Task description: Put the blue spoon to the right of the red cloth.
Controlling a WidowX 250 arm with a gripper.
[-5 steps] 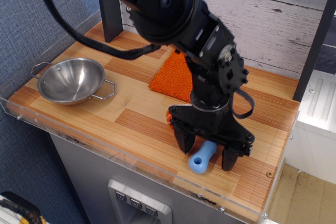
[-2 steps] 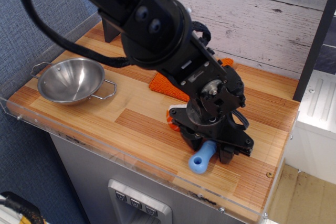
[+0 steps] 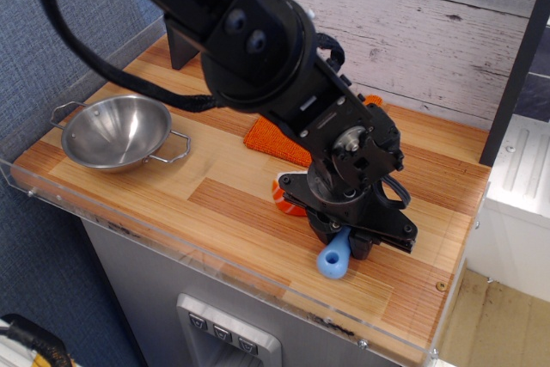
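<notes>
The blue spoon (image 3: 333,259) lies near the front edge of the wooden counter. Only its light-blue handle end with the hole shows; the bowl is hidden under the gripper. My gripper (image 3: 342,241) is down on the counter with its black fingers closed around the spoon's handle. The red cloth (image 3: 270,137) lies at the back middle, mostly hidden behind my arm, with a small corner showing to the right of the arm. The spoon is in front of the cloth and slightly to its right.
An orange-and-white toy (image 3: 284,198) sits just left of the gripper. A steel bowl (image 3: 116,131) stands at the left. A clear plastic lip (image 3: 198,257) runs along the counter's front edge. A dark post (image 3: 182,45) stands at the back left.
The gripper has come down over the spoon and its fingers have closed from wide open onto the handle. The handle end has shifted slightly to the right and back.
</notes>
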